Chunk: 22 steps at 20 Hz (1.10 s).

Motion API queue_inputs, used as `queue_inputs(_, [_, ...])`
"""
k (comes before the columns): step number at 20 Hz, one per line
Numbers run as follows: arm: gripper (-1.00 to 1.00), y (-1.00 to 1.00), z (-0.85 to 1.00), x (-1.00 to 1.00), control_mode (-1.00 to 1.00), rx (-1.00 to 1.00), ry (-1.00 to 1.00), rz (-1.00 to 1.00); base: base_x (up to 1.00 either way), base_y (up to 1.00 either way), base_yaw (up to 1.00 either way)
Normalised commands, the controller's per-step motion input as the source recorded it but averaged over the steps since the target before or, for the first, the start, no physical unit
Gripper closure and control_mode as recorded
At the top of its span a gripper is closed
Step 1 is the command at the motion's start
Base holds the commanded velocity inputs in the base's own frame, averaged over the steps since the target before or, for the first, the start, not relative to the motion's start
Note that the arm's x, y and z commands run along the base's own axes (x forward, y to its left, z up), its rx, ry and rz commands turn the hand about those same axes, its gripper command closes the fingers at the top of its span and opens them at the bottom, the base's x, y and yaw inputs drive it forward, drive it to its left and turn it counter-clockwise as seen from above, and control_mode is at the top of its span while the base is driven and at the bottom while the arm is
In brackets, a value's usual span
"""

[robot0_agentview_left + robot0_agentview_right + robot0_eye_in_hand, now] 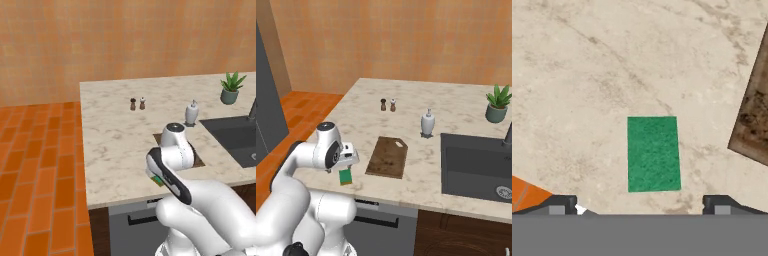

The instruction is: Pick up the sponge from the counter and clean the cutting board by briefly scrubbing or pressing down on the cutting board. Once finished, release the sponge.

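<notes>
Sponge (653, 153) first: it lies flat on the counter (421, 122), green face up, close to the front edge and just to one side of the cutting board (387, 156), with a strip of bare stone between the two. From where I stand it looks like a light, soft little block, the sort that gives when squeezed, so I'd judge a firm pinch is safe and nothing here is fragile or likely to skid away. The gripper (640, 204) hangs straight above it with its fingers spread wide, one tip showing on either side of the sponge and nothing between them yet. In the hand view the sponge's long sides run away from the camera, and the fingers stand to either side of its shorter width, which seems to me the sensible place to take hold: across the narrow middle, low enough to catch the body and not just the scouring top. Further back on the counter stand two small shakers (388, 104), a white bottle (427, 122) and a potted plant (497, 104), all well apart from the work.
</notes>
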Motion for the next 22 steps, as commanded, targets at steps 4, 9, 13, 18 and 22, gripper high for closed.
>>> queue_inputs(4, [-1.00, 0.00, -0.48, 0.00, -1.00, 0.00, 0.00, 0.00, 0.00, 0.00, 0.00])
queue_inputs(9, [-1.00, 0.00, -0.53, 0.00, -1.00, 0.01, 0.00, 0.01, 0.00, 0.00, 0.00])
queue_inputs(13, [-1.00, -0.01, -0.51, 0.07, -1.00, 0.00, 0.00, 0.02, 0.00, 0.00, 0.00])
queue_inputs(18, [-1.00, -0.01, -0.49, 0.00, -1.00, 0.00, 0.00, 0.02, 0.00, 0.00, 0.00])
queue_inputs(22, [-1.00, -0.01, -0.48, 0.00, -1.00, 0.02, 0.00, 0.03, 0.00, 0.00, 0.00])
